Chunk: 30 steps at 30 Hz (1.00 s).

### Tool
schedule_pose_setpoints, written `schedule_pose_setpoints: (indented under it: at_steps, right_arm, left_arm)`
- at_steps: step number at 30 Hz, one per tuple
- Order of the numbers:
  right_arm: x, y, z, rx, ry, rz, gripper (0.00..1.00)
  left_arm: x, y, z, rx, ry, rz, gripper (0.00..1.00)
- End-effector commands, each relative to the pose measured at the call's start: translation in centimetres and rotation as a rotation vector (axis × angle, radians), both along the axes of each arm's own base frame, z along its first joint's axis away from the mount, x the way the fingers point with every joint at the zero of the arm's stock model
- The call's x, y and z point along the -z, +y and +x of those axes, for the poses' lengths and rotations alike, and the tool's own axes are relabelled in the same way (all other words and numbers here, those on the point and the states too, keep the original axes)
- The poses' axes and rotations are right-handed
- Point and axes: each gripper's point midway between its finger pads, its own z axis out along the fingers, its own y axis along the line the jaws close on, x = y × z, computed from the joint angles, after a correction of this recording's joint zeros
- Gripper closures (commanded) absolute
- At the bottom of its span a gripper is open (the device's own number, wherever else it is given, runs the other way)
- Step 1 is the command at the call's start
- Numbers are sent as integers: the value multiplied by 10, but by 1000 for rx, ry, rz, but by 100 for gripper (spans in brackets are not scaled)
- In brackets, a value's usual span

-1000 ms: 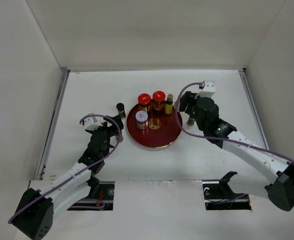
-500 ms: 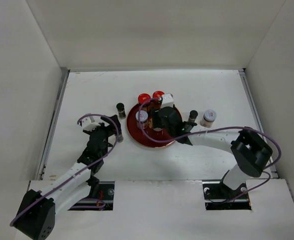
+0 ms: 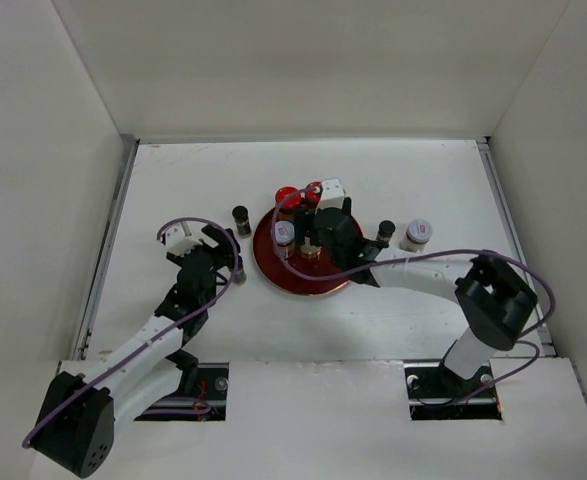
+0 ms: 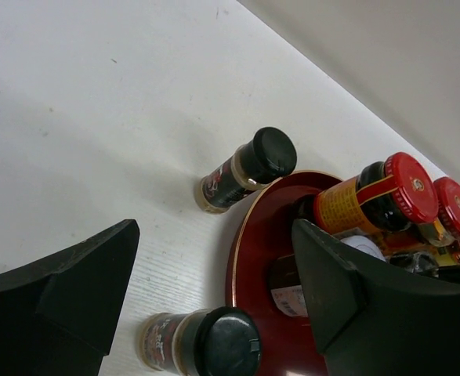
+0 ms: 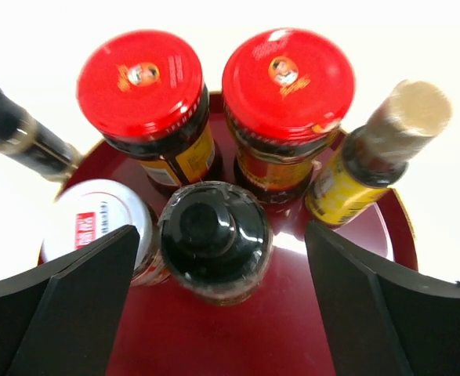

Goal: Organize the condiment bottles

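The round dark red tray [image 3: 323,288] holds two red-lidded brown jars [image 5: 139,82] [image 5: 287,74], a white-lidded jar [image 5: 96,223], a slim gold-capped bottle [image 5: 386,129] and a black-lidded jar [image 5: 215,233]. My right gripper [image 5: 222,231] is open just above the tray, its fingers either side of the black-lidded jar; it also shows in the top view [image 3: 316,240]. My left gripper [image 4: 214,235] is open beside the tray's left rim, with a small black-capped bottle [image 4: 202,345] standing between its fingers. A second black-capped bottle [image 4: 241,168] stands beyond it.
To the right of the tray stand a small black-capped bottle [image 3: 384,232] and a white-lidded jar [image 3: 417,235]. White walls enclose the table at the left, back and right. My right arm arches across the table's right half.
My right gripper swung from right of the tray to over it, uncovering the two bottles at right, and came down. My left gripper stayed beside the tray's left rim.
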Motion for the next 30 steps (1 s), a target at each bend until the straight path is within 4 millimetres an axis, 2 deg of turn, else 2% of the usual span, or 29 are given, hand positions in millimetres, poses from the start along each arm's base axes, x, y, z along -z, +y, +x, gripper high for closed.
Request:
schedule_pose_setpoints:
  at_steps: [1, 4, 5, 6, 7, 9, 10, 11, 13, 18, 20, 25, 30]
  right_arm:
    - [-66, -2, -9, 4, -123, 145, 6]
    - [-80, -16, -24, -3, -148, 181, 8]
    - [-82, -20, -29, -4, -150, 195, 15]
    - [-78, -30, -41, -12, -142, 230, 46]
    - [-78, -30, -41, -12, -142, 230, 46]
    - [-72, -37, -47, -10, -133, 265, 70]
    - [-68, -41, -48, -6, -130, 281, 76]
    - [-65, -44, -49, -2, -131, 297, 77]
    - [-58, -50, -49, 8, -133, 317, 74]
    - [-45, -59, -48, 16, -132, 323, 47]
    - [-44, -62, -48, 13, -131, 334, 40]
    - [-45, -72, -46, 20, -123, 375, 37]
    - [-41, -66, -46, 1, -105, 381, 38]
  left_arm:
    - [-29, -4, 12, -1, -24, -12, 24]
    - [-32, -9, 19, 14, 25, 23, 29]
    - [-32, -12, 22, 31, 46, 47, 32]
    - [-33, -22, 31, 75, 101, 112, 37]
    - [-33, -22, 32, 79, 107, 119, 37]
    - [-31, -29, 39, 105, 155, 166, 41]
    - [-29, -31, 41, 111, 175, 186, 41]
    - [-28, -34, 45, 118, 192, 204, 41]
    - [-27, -37, 52, 135, 218, 241, 40]
    - [-24, -44, 68, 143, 264, 290, 36]
    - [-21, -45, 73, 142, 280, 309, 37]
    - [-17, -51, 89, 140, 304, 354, 39]
    - [-11, -55, 106, 133, 332, 430, 40]
